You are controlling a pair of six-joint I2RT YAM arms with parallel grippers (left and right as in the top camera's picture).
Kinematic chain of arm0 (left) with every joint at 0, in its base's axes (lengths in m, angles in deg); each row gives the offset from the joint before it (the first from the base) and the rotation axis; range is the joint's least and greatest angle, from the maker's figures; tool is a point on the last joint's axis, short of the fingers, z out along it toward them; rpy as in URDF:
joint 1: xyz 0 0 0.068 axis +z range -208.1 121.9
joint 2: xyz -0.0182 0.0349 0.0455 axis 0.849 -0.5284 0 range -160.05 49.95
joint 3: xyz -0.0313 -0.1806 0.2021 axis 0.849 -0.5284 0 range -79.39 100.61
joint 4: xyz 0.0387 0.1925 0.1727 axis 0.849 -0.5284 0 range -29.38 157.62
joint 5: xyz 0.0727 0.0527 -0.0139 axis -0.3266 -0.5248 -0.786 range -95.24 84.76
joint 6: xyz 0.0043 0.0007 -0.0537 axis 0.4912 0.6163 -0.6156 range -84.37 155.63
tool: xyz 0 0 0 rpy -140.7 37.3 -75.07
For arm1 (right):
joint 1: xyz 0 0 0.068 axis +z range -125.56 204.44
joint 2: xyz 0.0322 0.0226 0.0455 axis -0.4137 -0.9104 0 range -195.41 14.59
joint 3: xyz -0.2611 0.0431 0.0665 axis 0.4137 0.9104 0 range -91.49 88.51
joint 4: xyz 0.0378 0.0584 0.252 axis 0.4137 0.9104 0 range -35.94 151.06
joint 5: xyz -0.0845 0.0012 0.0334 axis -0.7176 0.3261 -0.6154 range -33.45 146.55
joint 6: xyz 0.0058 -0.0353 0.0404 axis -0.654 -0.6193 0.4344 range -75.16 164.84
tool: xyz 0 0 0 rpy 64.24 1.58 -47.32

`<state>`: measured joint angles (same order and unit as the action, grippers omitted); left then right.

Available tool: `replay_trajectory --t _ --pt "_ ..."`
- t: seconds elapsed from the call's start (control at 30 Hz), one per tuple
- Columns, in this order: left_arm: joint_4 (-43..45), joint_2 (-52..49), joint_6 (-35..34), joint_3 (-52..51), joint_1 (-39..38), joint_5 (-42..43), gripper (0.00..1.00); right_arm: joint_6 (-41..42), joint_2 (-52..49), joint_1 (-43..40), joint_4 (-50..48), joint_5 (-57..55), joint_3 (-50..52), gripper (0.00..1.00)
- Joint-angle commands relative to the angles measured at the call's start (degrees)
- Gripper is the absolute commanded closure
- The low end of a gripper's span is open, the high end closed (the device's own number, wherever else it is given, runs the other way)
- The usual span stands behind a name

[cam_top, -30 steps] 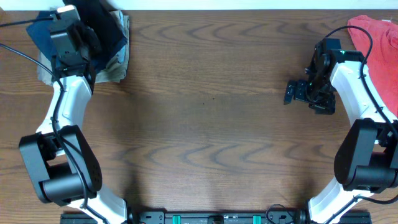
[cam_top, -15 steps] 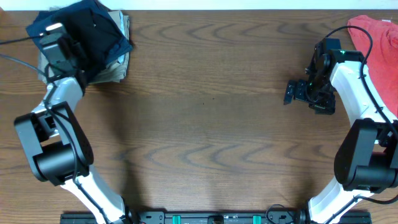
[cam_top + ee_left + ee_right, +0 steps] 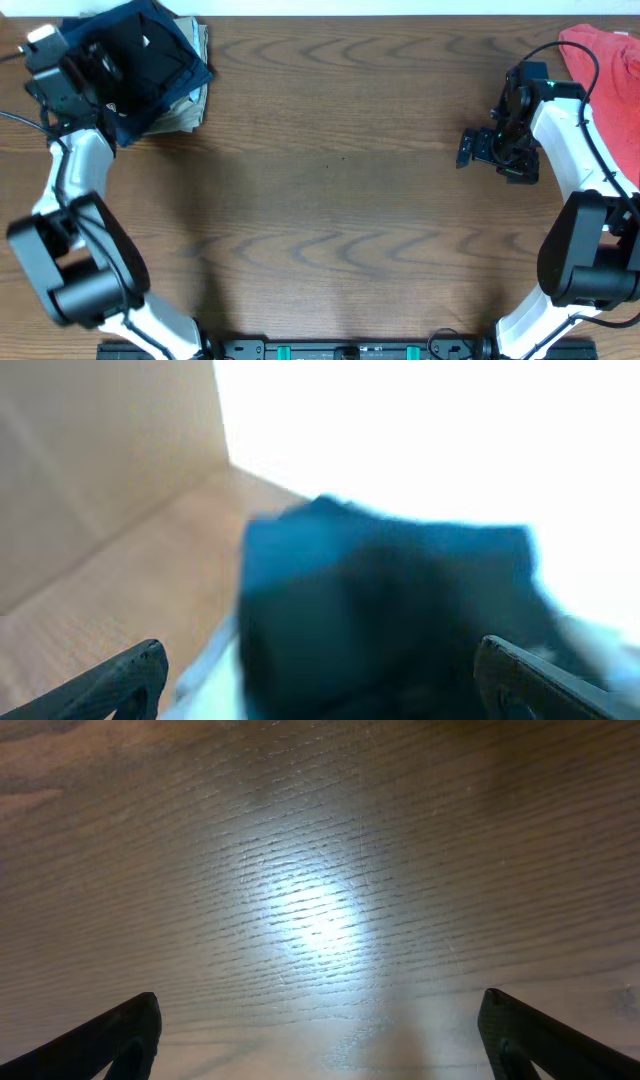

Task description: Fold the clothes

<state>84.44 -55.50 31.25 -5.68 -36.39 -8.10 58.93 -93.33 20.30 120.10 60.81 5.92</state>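
The black T-shirt lies folded on top of a stack at the table's far left corner. In the left wrist view it is a blurred dark mass just ahead of the fingers. My left gripper sits at the stack's left edge, open, with its fingers spread wide and nothing clamped between them. My right gripper hovers open over bare wood at the right side of the table, holding nothing.
Beneath the black T-shirt are a navy blue folded garment and a grey one. A red garment lies at the far right edge, behind the right arm. The table's back edge runs just behind the stack.
The left gripper has opened, let go of the black T-shirt and drawn back to the left. The shirt now rests on the stack. The right arm has not moved.
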Motion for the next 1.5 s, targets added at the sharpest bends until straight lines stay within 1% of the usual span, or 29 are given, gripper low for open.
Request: replay_trajectory --t 0.0,0.1,0.17,0.2,0.23,0.3,0.33,0.37,0.47,0.6,0.77,0.8,0.87,0.93,1.03,1.1,1.27,1.3,1.4,1.47 --pt "-0.8 1.6 -2.2 1.3 -2.0 3.2 0.02 0.9 0.7 0.1 -0.1 -0.4 -0.9 0.01" --pt "-3.5 0.4 -2.1 1.2 -3.2 3.3 0.28 0.9 0.7 0.1 -0.1 -0.4 -0.9 0.01" --pt "-4.4 -1.4 -2.1 1.2 -3.3 3.3 0.52 0.9 0.7 0.1 -0.1 -0.4 -0.9 0.01" --pt "-4.8 -2.4 -2.1 1.2 -3.3 3.3 0.67 0.9 0.7 0.1 -0.1 -0.4 -0.9 0.01" --pt "-5.0 -3.5 -2.1 1.2 -3.3 3.3 0.75 0.9 0.7 0.1 -0.1 -0.4 -0.9 0.01" --pt "-5.1 -6.1 -2.1 1.2 -3.0 3.3 0.86 0.9 0.7 0.1 -0.1 -0.4 -0.9 0.01" --pt "-5.3 -7.6 -1.8 1.2 -2.9 3.2 0.91 0.9 0.7 0.1 -0.1 -0.4 -0.9 0.01" --pt "-5.4 -8.8 -1.7 1.2 -2.7 3.2 0.92 0.9 0.7 0.1 -0.1 -0.4 -0.9 0.01" --pt "-6.2 -12.0 -1.7 1.2 -1.9 1.4 0.92 0.9 0.7 0.1 -0.1 -0.4 -0.9 0.01" --pt "-8.2 -12.4 -1.7 1.2 -1.1 0.2 0.92 0.9 0.7 0.1 -0.1 -0.4 -0.9 0.01" --pt "-13.0 -7.3 -1.8 1.2 -1.8 0.3 0.9 0.9 0.7 0.1 -0.1 -0.4 -0.9 0.01" --pt "-14.2 -5.3 -1.9 1.2 -2.2 0.4 0.86 0.9 0.7 0.1 -0.1 -0.4 -0.9 0.01" --pt "-16.5 -1.6 -2.0 1.2 -3.0 0.8 0.54 0.9 0.7 0.1 -0.1 -0.4 -0.9 0.01" --pt "-19.6 3.1 -2.0 1.2 -4.1 0.9 0.32 0.9 0.7 0.1 -0.1 -0.4 -0.9 0.01" --pt "-26.0 10.4 -2.0 1.2 -6.0 0.9 0.04 0.9 0.7 0.1 -0.1 -0.4 -0.9 0.01" --pt "-31.9 15.2 -3.3 1.2 -7.4 0.9 0.02 0.9 0.7 0.1 -0.1 -0.4 -0.9 0.01" --pt "-51.7 27.1 -13.0 1.2 -10.6 1.3 0.02 0.9 0.7 0.1 -0.1 -0.4 -0.9 0.01" --pt "-55.6 29.0 -14.0 1.1 -11.2 2.5 0.02 0.9 0.7 0.1 -0.1 -0.4 -0.9 0.01" --pt "-65.8 34.7 -13.9 -0.2 -13.7 9.6 0.02 0.9 0.7 0.1 -0.1 -0.4 -0.9 0.01" --pt "-69.0 38.2 -13.7 -2.6 -16.2 13.5 0.02 0.9 0.7 0.1 -0.1 -0.4 -0.9 0.01"
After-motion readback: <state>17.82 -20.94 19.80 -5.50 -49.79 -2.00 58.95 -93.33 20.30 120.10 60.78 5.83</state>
